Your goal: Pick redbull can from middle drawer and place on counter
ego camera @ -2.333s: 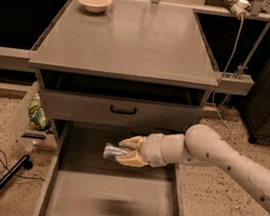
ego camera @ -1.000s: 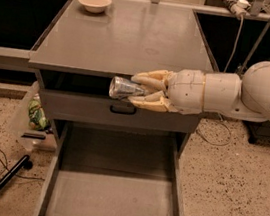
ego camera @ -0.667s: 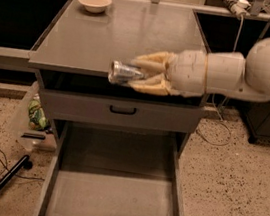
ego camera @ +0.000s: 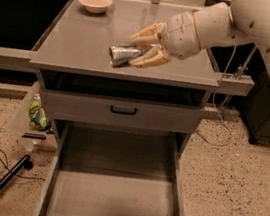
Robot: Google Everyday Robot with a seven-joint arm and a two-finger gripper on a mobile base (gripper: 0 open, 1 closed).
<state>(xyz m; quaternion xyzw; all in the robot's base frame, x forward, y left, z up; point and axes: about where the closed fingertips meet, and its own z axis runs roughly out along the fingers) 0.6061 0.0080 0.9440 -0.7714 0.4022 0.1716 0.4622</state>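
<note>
Redbull can point(ego camera: 122, 55) in gripper point(ego camera: 136, 50) over counter point(ego camera: 79, 41).

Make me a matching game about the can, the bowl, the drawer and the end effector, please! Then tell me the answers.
Things:
1. redbull can
2. bowl
3. middle drawer
4. end effector

Places or states:
A. low down, pulled open
B. far left corner of the counter
C. over the counter's front part, shut on the can
D. held sideways, shiny end pointing left

Pairs: 1-D, 2-B, 3-A, 4-C.
</note>
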